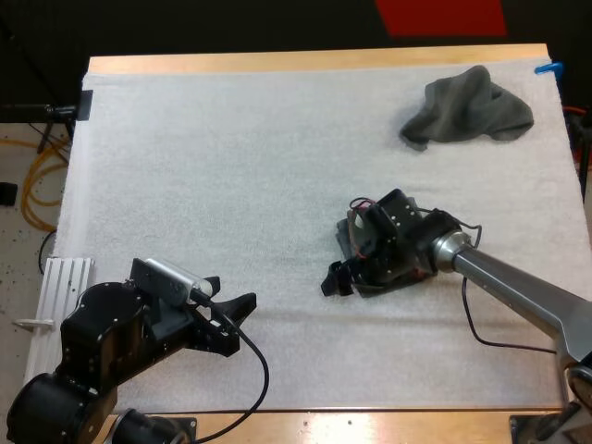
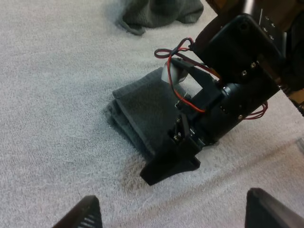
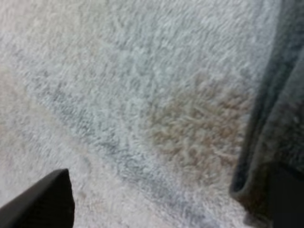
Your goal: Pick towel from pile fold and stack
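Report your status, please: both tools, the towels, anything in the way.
Both open: left tool over bare mat, right tool at folded towel edge. One crumpled towel far right, untouched. No obstacle seen.

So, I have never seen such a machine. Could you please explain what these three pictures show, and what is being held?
These are two robot arms at a wooden table covered by a white mat. The high view looks forward and down from behind the arms. The other two pictures are taken from each arm's wrist, so the black shapes at their bottom edges are that arm's own fingers. The left gripper is near the mat's front edge, with its fingers apart, holding nothing. The right gripper is down at a folded towel, dark grey-green, in the middle of the mat. Its fingers stand apart, one at the towel's edge, so it grips nothing. A crumpled towel lies near the far right corner.
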